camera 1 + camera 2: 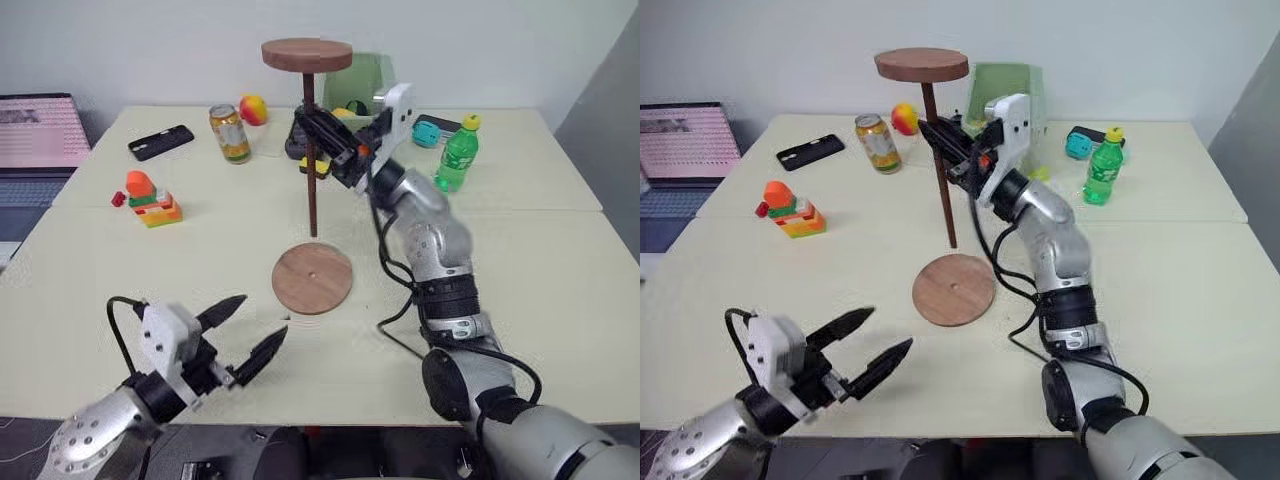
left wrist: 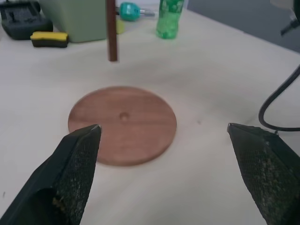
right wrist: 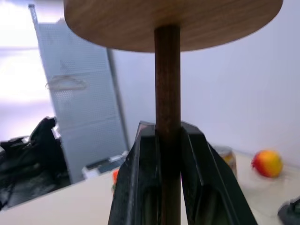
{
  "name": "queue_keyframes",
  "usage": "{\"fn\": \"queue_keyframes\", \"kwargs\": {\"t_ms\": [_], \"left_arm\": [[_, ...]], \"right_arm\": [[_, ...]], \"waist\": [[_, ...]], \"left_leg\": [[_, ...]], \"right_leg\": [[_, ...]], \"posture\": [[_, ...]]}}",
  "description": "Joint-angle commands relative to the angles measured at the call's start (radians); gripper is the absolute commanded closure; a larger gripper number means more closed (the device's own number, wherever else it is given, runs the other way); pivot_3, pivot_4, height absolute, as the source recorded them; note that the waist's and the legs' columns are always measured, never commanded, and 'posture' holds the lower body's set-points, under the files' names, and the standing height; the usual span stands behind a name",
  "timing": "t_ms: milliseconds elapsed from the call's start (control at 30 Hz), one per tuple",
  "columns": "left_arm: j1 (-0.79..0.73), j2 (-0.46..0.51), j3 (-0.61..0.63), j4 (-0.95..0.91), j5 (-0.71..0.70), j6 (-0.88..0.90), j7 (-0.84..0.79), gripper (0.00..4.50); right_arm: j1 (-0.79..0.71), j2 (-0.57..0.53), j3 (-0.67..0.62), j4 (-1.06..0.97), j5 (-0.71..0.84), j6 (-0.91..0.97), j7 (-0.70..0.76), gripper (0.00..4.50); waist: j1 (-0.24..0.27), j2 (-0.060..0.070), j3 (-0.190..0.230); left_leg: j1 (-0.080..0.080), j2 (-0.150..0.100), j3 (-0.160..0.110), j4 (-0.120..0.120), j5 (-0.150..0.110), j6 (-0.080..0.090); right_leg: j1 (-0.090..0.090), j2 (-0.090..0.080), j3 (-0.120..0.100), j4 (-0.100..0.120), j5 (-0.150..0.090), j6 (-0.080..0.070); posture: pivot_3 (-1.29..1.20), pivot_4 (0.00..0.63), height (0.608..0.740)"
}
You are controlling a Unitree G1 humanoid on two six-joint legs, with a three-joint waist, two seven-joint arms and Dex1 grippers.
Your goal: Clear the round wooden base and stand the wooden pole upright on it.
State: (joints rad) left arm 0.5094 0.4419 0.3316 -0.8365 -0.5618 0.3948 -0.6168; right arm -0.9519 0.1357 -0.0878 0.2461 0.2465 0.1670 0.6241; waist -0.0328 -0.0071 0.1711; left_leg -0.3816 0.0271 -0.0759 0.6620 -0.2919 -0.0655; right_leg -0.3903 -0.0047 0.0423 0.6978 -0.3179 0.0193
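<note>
Left eye view: a cream table [image 1: 560,260] against a plain white wall, with a laptop [image 1: 35,150] at its left edge. The right gripper [image 1: 318,133] is clamped on the wooden pole [image 1: 311,180], held upright in the air with its disc end on top and its lower tip hanging just behind the round wooden base [image 1: 312,277]. That base lies flat and bare mid-table. The left gripper [image 1: 250,330] hovers near the front edge, fingers spread, empty. Farther back stand a soda can [image 1: 231,133], a green bottle [image 1: 458,152], a phone [image 1: 161,141] and toy blocks [image 1: 152,200] — well apart from the base.
</note>
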Motion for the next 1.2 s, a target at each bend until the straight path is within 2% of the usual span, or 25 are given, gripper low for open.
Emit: {"fn": "queue_keyframes", "kwargs": {"t_ms": [33, 267, 500, 1200], "left_arm": [[0.020, -0.028, 0.004, -0.006, 0.059, -0.110, 0.013, 0.00], [-0.010, -0.086, -0.027, 0.041, 0.081, -0.143, 0.080, 0.00], [0.006, -0.075, -0.059, 0.064, 0.057, -0.141, 0.045, 0.00], [-0.003, -0.064, -0.078, 0.091, 0.065, -0.160, 0.035, 0.00]], "right_arm": [[0.085, 0.062, 0.066, -0.024, -0.020, -0.114, -0.052, 4.29], [0.242, 0.037, 0.191, -0.158, 0.017, -0.056, -0.067, 4.29], [0.341, 0.014, 0.254, -0.276, 0.048, 0.038, -0.080, 4.29], [0.340, -0.032, 0.288, -0.208, 0.012, -0.073, -0.058, 4.29]], "waist": [[0.002, -0.002, -0.001], [-0.001, -0.002, -0.001], [-0.001, -0.002, -0.001], [-0.001, -0.002, -0.001]], "left_leg": [[0.002, 0.000, 0.000, 0.000, 0.000, 0.000], [0.001, 0.002, 0.002, -0.001, 0.000, 0.000], [0.002, 0.002, -0.001, -0.001, 0.000, 0.000], [0.002, 0.002, 0.000, -0.001, 0.000, 0.000]], "right_leg": [[0.002, 0.000, 0.000, -0.001, 0.000, 0.000], [0.001, 0.002, 0.001, -0.001, 0.000, 0.000], [0.001, 0.002, 0.000, -0.001, 0.000, 0.000], [0.001, 0.003, 0.000, -0.001, 0.000, 0.000]], "posture": [[0.00, 0.150, 0.740], [0.00, 0.150, 0.740], [0.00, 0.150, 0.740], [0.00, 0.150, 0.740]]}}
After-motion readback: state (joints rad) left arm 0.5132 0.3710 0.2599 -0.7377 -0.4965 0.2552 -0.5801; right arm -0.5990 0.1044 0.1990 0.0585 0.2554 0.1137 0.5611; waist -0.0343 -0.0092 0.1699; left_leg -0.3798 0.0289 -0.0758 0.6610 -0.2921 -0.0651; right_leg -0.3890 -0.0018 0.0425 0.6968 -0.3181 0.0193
